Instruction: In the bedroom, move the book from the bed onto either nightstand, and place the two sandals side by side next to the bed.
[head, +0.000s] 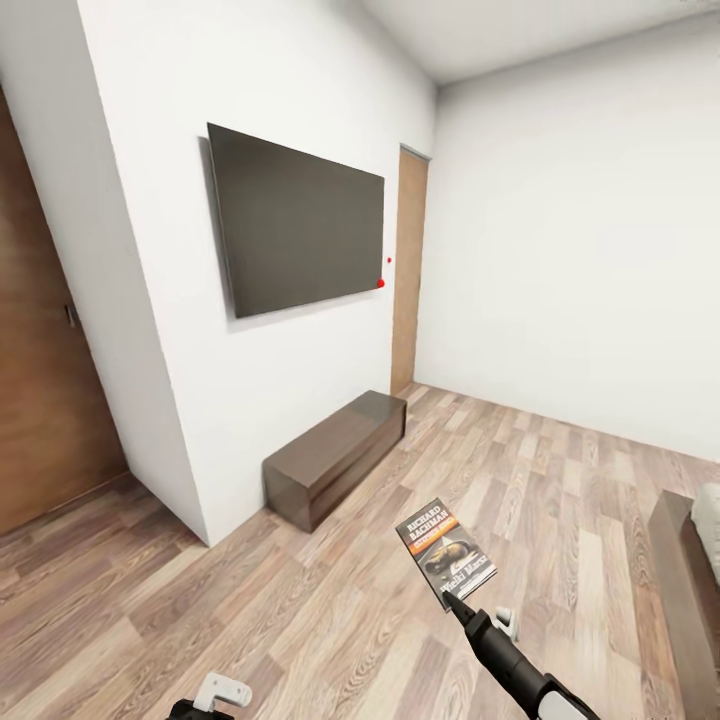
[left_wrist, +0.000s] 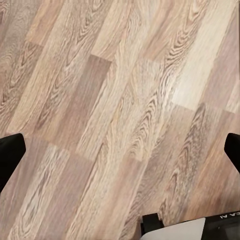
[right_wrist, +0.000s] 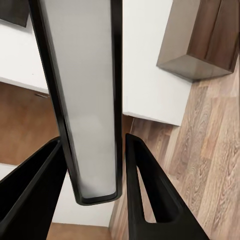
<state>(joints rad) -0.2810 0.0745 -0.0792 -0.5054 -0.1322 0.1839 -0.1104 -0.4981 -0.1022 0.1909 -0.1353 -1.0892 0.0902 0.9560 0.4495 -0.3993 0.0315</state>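
My right gripper (head: 457, 603) is shut on the lower edge of the book (head: 445, 553) and holds it upright above the plank floor. Its dark cover has an orange band, white lettering and a brownish picture. In the right wrist view the book (right_wrist: 85, 100) shows edge-on, clamped between the two black fingers (right_wrist: 150, 200). My left gripper (left_wrist: 120, 155) hangs low over the floor, open and empty, its fingertips (left_wrist: 10, 155) wide apart. The bed's dark frame (head: 685, 580) and grey mattress (head: 710, 525) show at the right edge. The sandals and the nightstand are out of view.
A long low dark bench (head: 335, 455) stands against the white wall under a wall-mounted black screen (head: 295, 220). A brown door (head: 40, 380) is at the far left and a narrow one (head: 408, 270) in the far corner. Wood floor (head: 560, 480) stretches between bench and bed.
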